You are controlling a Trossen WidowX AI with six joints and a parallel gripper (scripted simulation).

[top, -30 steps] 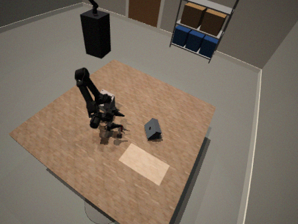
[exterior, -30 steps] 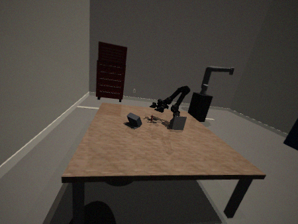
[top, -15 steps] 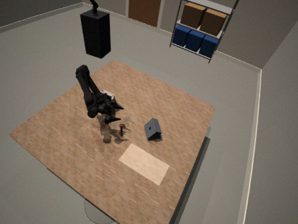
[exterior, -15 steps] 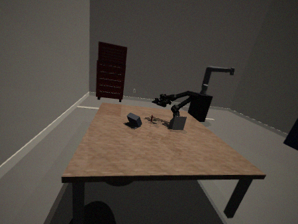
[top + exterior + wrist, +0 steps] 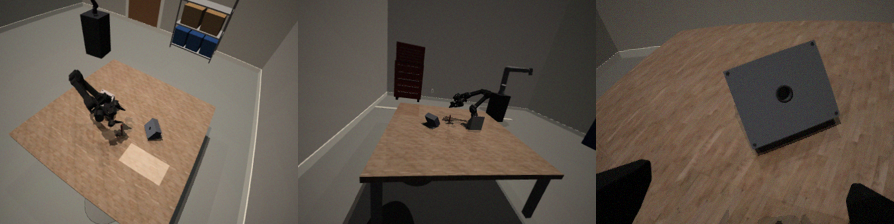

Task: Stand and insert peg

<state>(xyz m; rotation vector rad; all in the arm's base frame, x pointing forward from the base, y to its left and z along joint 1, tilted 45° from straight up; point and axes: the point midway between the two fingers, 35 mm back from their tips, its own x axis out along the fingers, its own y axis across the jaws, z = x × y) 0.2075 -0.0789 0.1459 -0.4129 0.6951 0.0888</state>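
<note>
The dark red peg (image 5: 122, 128) (image 5: 449, 118) stands upright on the wooden table (image 5: 66, 146) (image 5: 447, 156), by itself, a short way left of the panel. The grey sloped panel (image 5: 151, 128) (image 5: 432, 119) (image 5: 762, 99) faces the arm, and its one round hole (image 5: 784, 94) shows in the wrist view. My gripper (image 5: 117, 116) (image 5: 453, 103) is open wide and empty. It hangs above and just behind the peg, clear of it. The wrist view shows only the two fingertips at the bottom corners, and I cannot make out the peg there.
A pale rectangle (image 5: 144, 164) is marked on the table in front of the panel. The arm's base (image 5: 476, 122) stands on the table behind the peg. A black pedestal (image 5: 95, 31) (image 5: 497, 106), a shelf with boxes (image 5: 202, 26) and a dark red cabinet (image 5: 408, 71) stand off the table.
</note>
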